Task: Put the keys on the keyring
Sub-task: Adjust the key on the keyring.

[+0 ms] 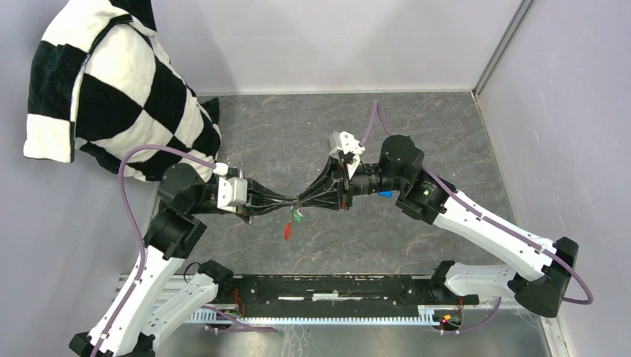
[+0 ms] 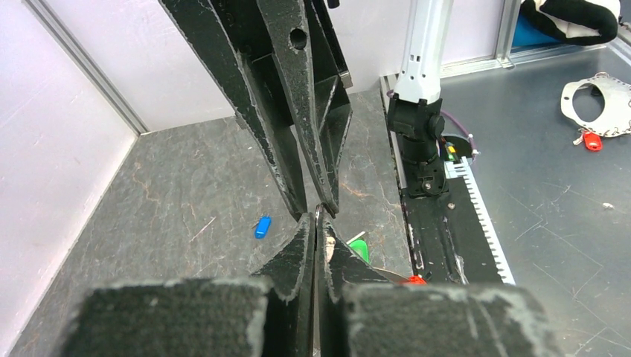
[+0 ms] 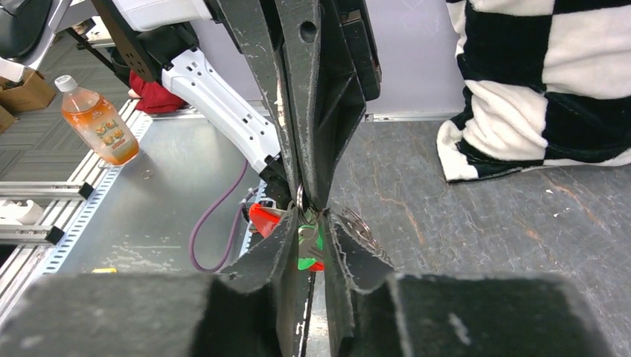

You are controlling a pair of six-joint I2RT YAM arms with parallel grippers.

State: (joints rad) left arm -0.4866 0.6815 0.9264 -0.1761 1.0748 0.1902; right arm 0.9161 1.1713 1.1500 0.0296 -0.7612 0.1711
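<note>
The only label in sight is on the orange drinks bottle [image 3: 97, 123] standing off the table in the right wrist view; it carries fruit pictures, and its writing is too small to read. Over the middle of the grey stone-patterned mat [image 1: 298, 126] the two arms meet tip to tip, raised above the surface. The left gripper [image 2: 317, 227] is clenched on the keyring [image 2: 318, 214], whose thin metal edge rises from between its pads. The red tag [image 1: 287, 230] and the green key [image 1: 297, 216] dangle just below the meeting point, and the grey chain [image 3: 362, 227] hangs beside them. The right gripper [image 3: 314, 219] has its fingers narrowly apart around the ring and the green key; I cannot tell whether they pinch anything. The blue key [image 2: 262, 227] lies flat on the mat under the right forearm, apart from the ring. A checked black-and-white blanket [image 1: 119, 97] fills the far left corner, and a wall [image 1: 565, 111] closes the right edge. Bare mat lies around the grippers on every side.
</note>
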